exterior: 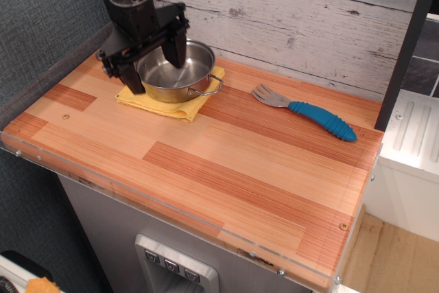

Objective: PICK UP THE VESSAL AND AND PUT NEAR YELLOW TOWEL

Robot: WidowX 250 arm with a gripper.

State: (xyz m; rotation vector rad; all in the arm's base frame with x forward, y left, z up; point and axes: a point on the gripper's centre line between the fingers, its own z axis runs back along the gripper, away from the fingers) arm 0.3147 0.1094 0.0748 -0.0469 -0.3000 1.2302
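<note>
The vessal (180, 73), a small shiny steel pot with wire loop handles, sits on top of the yellow towel (171, 103) at the back left of the wooden table. My black gripper (155, 65) is open and empty, hanging over the pot's left side. Its right finger (178, 47) is over the pot's inside; its left finger (131, 73) is outside the pot's left wall. The pot's left handle is hidden behind the gripper.
A metal fork with a blue handle (306, 114) lies to the right of the pot. A grey plank wall (309, 18) runs along the back. A dark fabric panel (48, 32) stands at the left. The table's front edge (171, 211) has a clear strip.
</note>
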